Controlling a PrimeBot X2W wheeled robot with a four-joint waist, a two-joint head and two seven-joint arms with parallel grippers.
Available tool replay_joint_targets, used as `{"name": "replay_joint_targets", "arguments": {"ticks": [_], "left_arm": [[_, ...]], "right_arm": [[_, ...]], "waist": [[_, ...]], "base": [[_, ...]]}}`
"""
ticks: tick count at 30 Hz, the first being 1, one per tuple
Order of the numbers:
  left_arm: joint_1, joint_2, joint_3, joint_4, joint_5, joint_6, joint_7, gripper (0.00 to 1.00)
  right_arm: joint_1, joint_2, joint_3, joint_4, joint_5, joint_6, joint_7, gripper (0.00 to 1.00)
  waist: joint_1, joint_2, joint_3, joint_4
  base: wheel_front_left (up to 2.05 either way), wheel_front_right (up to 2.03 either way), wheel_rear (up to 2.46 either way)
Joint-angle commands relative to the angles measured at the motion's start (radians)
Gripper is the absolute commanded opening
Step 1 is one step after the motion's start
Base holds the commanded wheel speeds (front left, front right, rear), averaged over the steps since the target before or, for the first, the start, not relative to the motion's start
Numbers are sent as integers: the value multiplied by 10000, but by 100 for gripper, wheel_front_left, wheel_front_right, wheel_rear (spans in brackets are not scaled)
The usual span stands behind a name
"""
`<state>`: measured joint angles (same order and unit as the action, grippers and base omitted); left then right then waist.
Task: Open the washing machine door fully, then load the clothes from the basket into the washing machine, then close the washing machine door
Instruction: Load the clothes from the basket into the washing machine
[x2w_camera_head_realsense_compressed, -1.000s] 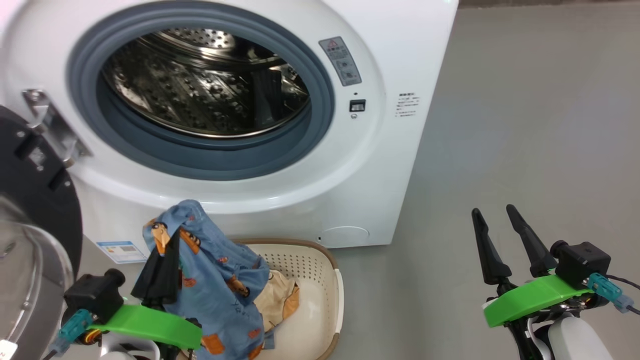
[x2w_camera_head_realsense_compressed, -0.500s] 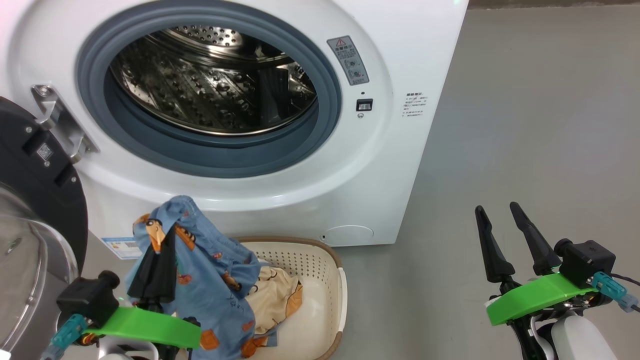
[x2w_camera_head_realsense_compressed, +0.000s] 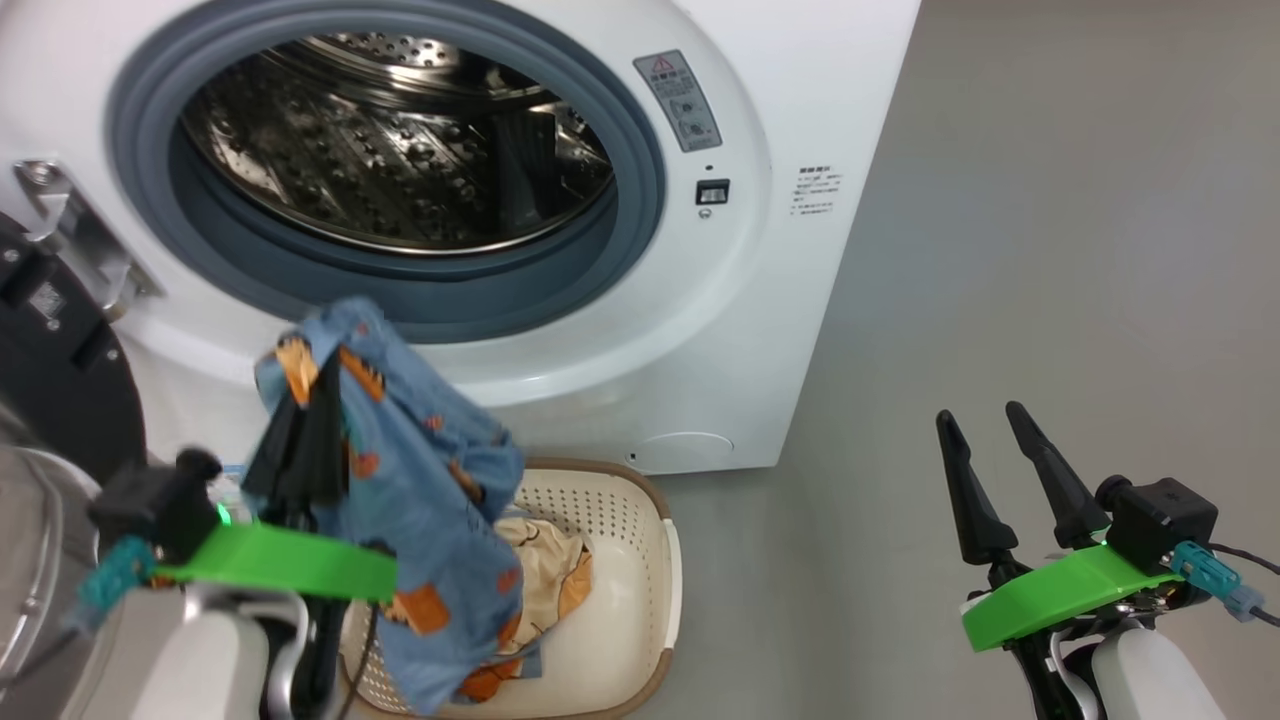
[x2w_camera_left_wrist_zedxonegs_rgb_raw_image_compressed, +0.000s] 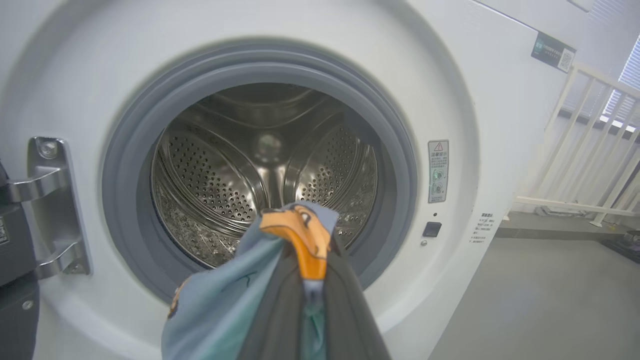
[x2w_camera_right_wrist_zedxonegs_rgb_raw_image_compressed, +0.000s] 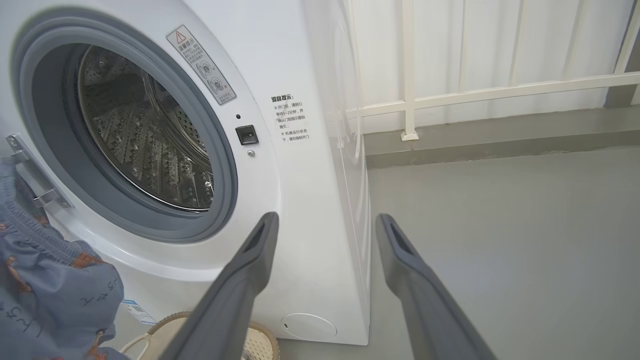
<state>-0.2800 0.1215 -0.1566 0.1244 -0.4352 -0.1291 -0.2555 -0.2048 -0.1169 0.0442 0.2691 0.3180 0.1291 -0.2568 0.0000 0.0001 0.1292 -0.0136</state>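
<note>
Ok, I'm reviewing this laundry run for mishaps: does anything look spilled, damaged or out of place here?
Nothing stands out. The left gripper is shut on a light-blue garment hanging over the basket, where a cream piece lies. The washing machine door stands open, and the right gripper is open and empty.

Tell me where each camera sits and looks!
Head view: on the robot's head, looking down at the washing machine, the basket and both tools: left tool shut on blue cloth, right tool open.
Left wrist view: on the left wrist, looking straight into the drum past its pinching fingers.
Right wrist view: on the right wrist, looking slantwise at the machine's front between its spread fingers.
Shared: all show the drum and blue cloth.
</note>
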Motion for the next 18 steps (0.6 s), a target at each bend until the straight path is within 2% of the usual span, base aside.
{"name": "replay_joint_targets", "arguments": {"ticks": [1,13,18], "left_arm": [[-520,294,270,-144,25,-15,-63,0],[-3165,621,536,1049,-14,-15,-63,0],[-4191,1010,312,2368,-80,-15,-63,0]], "right_arm": [[-272,5,247,-281,-28,16,-49,100],[-718,300,535,-382,-144,16,-49,100],[-931,444,498,-527,-223,16,-49,100]], "waist": [[0,-1,157,-144],[0,-1,1498,-1128],[0,-1,2264,-1486]], "base": [[0,0,0],[0,0,0],[0,0,0]]}}
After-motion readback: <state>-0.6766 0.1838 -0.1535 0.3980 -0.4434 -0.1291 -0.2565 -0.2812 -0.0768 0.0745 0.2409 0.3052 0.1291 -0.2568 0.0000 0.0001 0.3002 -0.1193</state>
